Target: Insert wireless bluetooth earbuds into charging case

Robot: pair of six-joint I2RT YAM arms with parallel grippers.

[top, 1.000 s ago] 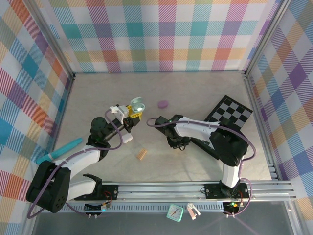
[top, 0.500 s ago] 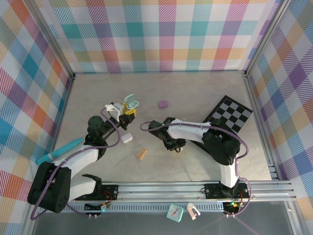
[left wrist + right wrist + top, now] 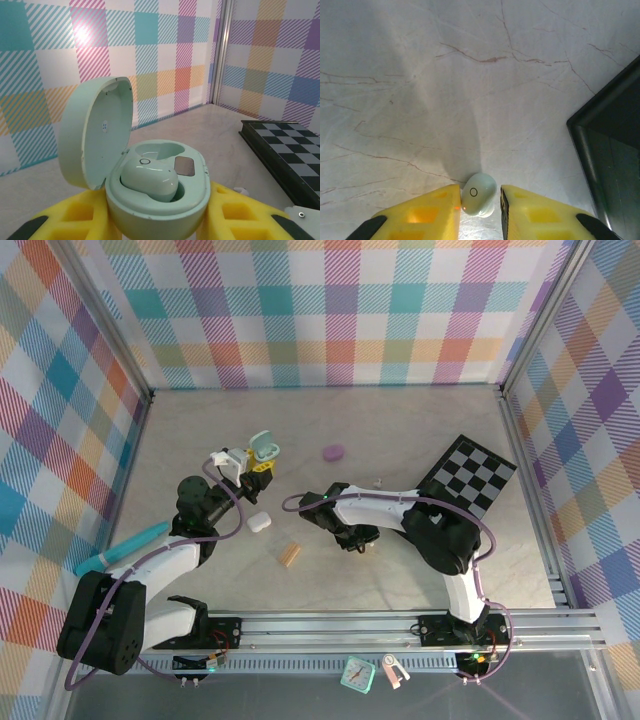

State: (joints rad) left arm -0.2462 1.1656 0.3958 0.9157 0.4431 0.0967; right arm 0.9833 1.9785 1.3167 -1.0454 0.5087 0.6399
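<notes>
Two pale green earbuds are visible; well to the left of the checkered board (image 3: 470,472), the left gripper (image 3: 258,462) is closed on the open charging case (image 3: 157,205), which sits clamped between its yellow fingers (image 3: 65,217) with the lid (image 3: 95,132) tilted back; the first earbud (image 3: 149,181) lies seated inside this case; closer to the board, just beside its left edge, the right gripper (image 3: 479,202) stands low over the table (image 3: 420,75), jaws a narrow gap apart; the second earbud (image 3: 478,192) rests on the table between the fingertips; whether they squeeze it I cannot tell.
</notes>
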